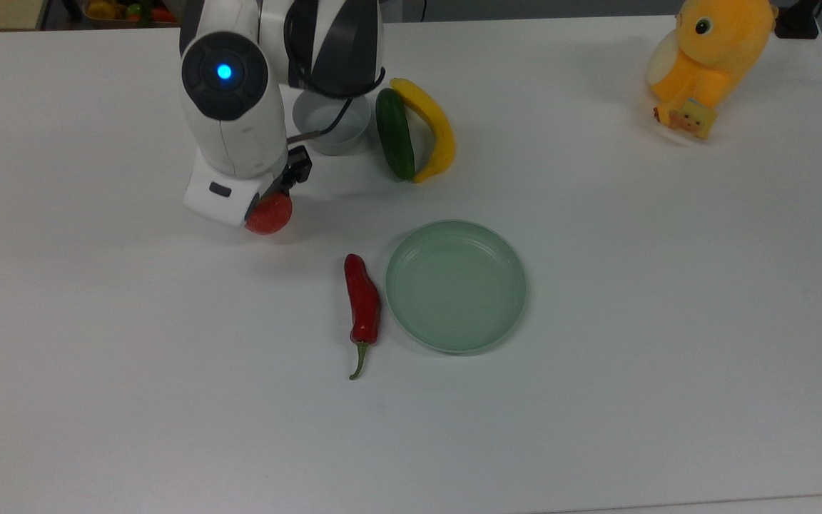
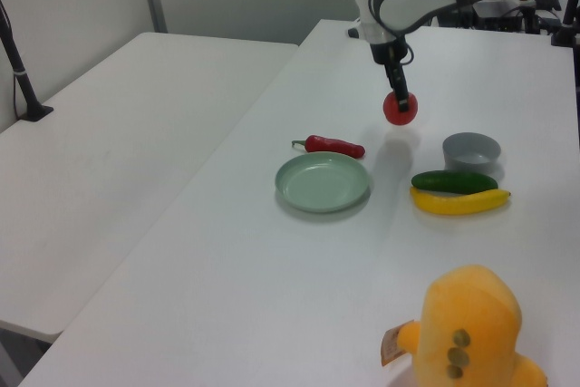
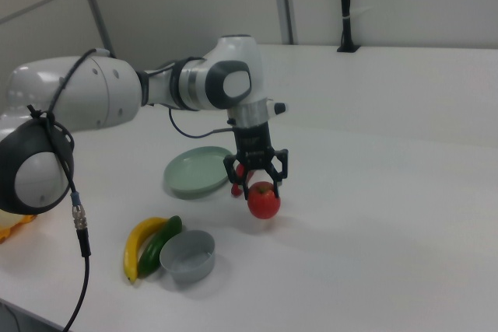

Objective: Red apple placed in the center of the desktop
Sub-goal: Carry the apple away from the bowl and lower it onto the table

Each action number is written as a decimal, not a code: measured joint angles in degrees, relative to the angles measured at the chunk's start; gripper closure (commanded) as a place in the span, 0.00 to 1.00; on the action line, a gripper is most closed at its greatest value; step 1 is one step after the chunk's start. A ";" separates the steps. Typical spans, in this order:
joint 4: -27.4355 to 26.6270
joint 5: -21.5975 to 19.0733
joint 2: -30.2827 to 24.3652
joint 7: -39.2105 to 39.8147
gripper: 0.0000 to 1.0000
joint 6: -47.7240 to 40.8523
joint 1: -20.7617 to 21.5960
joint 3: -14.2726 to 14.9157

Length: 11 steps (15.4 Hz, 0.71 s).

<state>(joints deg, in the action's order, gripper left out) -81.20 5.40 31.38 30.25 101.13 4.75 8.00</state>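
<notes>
Gripper [image 3: 257,177] fingers are clamped from above onto the red apple [image 3: 264,200], which is held clear of the desktop [image 1: 668,300], as indicated by the gap and shadow beneath it in the right view. In the top view, the apple [image 1: 269,213] is positioned to the upper left of the red chilli pepper [image 1: 362,300] and the green plate [image 1: 456,286], and below the grey bowl [image 1: 332,125]. A cucumber [image 1: 394,133] and a yellow banana [image 1: 434,128] are laid side by side just right of the bowl, and an orange plush toy [image 1: 711,61] is seated at the top view's upper right corner.

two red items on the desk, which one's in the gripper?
The round red apple, held off the desktop by the gripper. The long red chilli lies free beside the green plate.
</notes>
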 measured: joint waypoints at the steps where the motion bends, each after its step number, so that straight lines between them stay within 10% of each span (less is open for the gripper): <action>1: 0.00 0.00 0.64 0.00 0.98 0.92 -0.05 0.00; 5: 0.01 -0.04 2.24 -0.01 0.25 1.93 -0.06 0.00; 8: 0.02 -0.20 2.35 -0.03 0.00 2.06 -0.28 0.05; 11: 0.03 -0.25 2.34 -0.04 0.00 2.87 -0.42 0.05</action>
<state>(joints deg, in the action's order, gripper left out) -81.17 5.15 33.72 30.21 104.01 4.33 8.05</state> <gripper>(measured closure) 0.004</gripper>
